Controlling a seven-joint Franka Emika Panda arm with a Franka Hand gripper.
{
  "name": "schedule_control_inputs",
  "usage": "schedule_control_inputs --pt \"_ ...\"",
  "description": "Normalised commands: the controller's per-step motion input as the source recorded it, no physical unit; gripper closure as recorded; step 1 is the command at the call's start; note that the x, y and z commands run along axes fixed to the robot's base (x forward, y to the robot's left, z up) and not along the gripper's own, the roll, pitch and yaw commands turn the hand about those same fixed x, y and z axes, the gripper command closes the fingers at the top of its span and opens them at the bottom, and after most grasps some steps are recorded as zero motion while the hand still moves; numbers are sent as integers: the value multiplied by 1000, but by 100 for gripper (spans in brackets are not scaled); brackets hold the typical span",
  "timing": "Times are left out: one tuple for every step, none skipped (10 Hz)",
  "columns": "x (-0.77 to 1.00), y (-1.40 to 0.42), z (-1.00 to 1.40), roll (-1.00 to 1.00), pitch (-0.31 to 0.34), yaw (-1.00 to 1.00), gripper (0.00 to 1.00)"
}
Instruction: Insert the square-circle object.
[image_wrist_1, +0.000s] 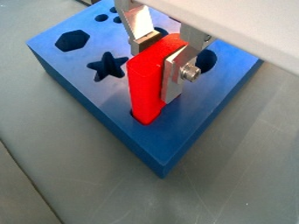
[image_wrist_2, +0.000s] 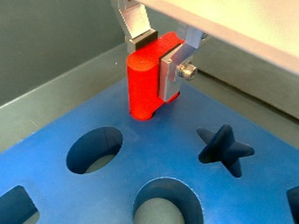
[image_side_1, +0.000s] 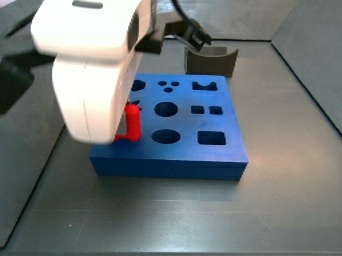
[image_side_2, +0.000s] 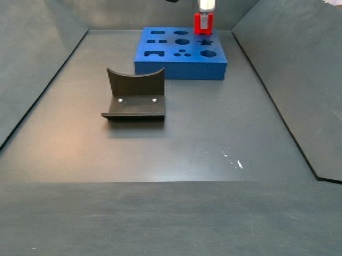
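Observation:
The square-circle object (image_wrist_1: 146, 87) is a bright red two-column peg. It stands upright with its lower end in a hole near the edge of the blue block (image_wrist_1: 176, 140). My gripper (image_wrist_1: 162, 61) is shut on the peg's upper part, one silver finger on each side; this also shows in a wrist view (image_wrist_2: 158, 63). In a side view the peg (image_side_1: 134, 122) shows just right of my white gripper body's lower end, at the blue block's (image_side_1: 174, 160) left edge. In a side view the peg (image_side_2: 205, 22) stands on the block (image_side_2: 187, 62) at the far end.
The block has more holes: a star (image_wrist_1: 108, 66), a hexagon (image_wrist_1: 73, 39), a round hole (image_wrist_2: 96, 147). The dark fixture (image_side_2: 134, 100) stands on the grey floor in front of the block, and shows behind it in a side view (image_side_1: 211, 62). Grey walls surround the floor.

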Motion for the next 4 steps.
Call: schedule_control_inputs --pt "3 -254 -734 334 0 0 100" --pt "0 0 -163 -49 -86 0 100" --pt "0 0 -17 -24 -49 -3 100" --pt "0 0 0 0 -1 0 100"
